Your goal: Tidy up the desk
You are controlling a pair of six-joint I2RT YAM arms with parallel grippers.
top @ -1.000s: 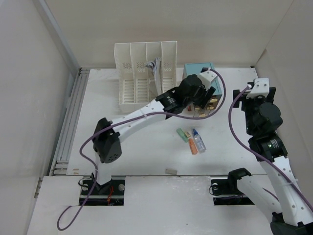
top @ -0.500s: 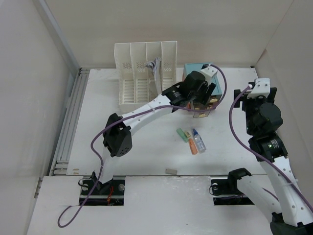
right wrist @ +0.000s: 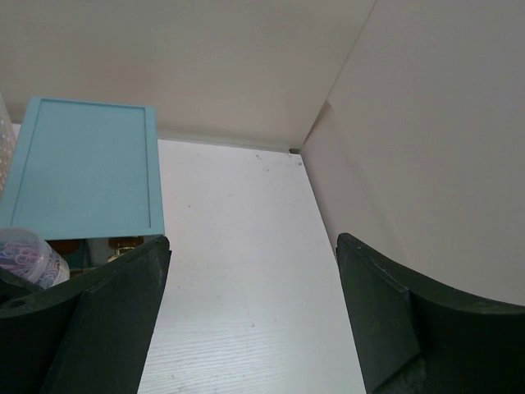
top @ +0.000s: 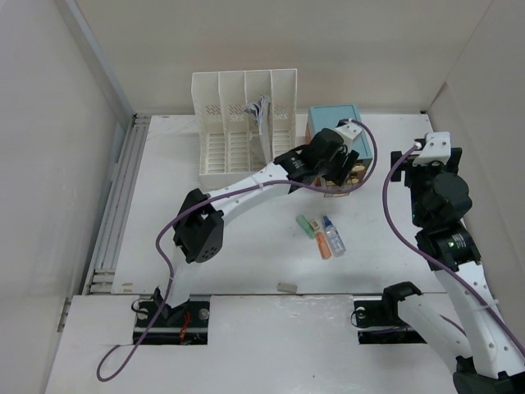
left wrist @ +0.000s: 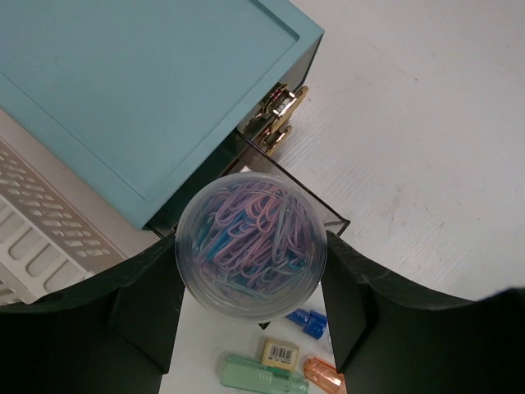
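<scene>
White desk (top: 246, 246) — left gripper (left wrist: 250, 275) clamps a clip tub (left wrist: 250, 242) over, seemingly, the open drawer (left wrist: 295, 176) of the teal box (left wrist: 139, 90); right gripper (right wrist: 253, 271) spread, empty, at right

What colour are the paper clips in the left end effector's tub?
Paper clips in the tub: pink, lilac, some blue; left wrist view shows best.

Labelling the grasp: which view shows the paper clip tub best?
Left wrist: the paper clip tub sits centred, clamped in the left gripper, clips visible through the top. Right wrist catches only its edge at bottom left. Top external: the left arm covers it.
</scene>
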